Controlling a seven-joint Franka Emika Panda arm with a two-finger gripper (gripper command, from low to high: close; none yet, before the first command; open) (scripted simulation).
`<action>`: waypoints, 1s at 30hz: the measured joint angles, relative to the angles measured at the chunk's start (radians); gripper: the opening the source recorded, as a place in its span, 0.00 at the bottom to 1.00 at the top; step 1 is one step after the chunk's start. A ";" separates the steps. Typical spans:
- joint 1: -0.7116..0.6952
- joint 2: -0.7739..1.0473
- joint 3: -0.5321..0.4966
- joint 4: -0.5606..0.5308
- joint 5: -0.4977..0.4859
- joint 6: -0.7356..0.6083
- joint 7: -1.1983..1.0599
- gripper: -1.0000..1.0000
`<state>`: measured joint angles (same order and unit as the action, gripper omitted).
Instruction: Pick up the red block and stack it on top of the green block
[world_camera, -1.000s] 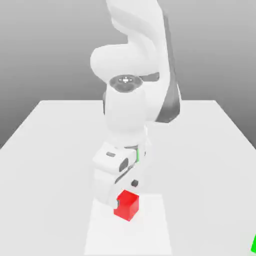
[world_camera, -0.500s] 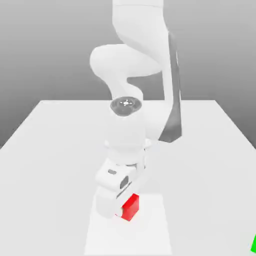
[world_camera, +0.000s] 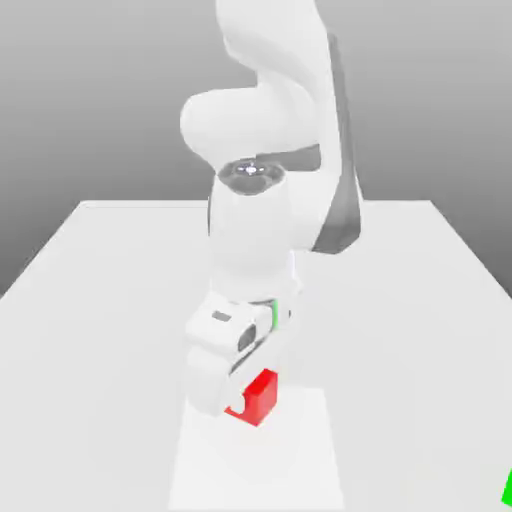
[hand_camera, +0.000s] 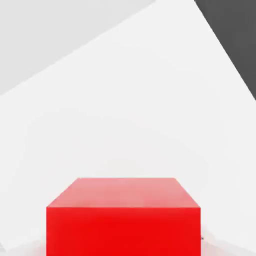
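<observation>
1. Down at the near end of the white table (world_camera: 110, 300), our gripper (world_camera: 240, 398) sits low with its fingers pinched onto the red block (world_camera: 258, 397). The block is partly tucked behind the white hand in the exterior view, and it looks square and close in the hand view (hand_camera: 124, 220).
2. So we reckon we're at the grasp-and-lift step: block caught, stacking not yet done.
3. The green block (world_camera: 508, 489) is just a sliver at the exterior view's right edge, well apart from the red one, low in the frame.
4. Next move, as we see it: lift straight up enough to clear the tabletop, carry over toward that green sliver, line the faces up squarely, then lower gently. A sloppy release could knock the green one.
5. Surface-wise it's a plain matte white tabletop with a slightly brighter patch under the block; behind it, a flat grey backdrop.
</observation>
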<state>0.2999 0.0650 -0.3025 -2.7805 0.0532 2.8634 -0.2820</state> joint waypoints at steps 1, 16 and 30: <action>-0.001 -0.011 -0.002 -0.002 -0.013 -0.009 0.010 0.00; 0.036 -0.030 0.079 0.157 -0.197 -0.174 0.079 0.00; 0.245 0.274 0.337 0.629 -0.089 -0.372 -0.178 0.00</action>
<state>0.5453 0.3392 0.0349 -2.1512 -0.0360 2.4916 -0.4599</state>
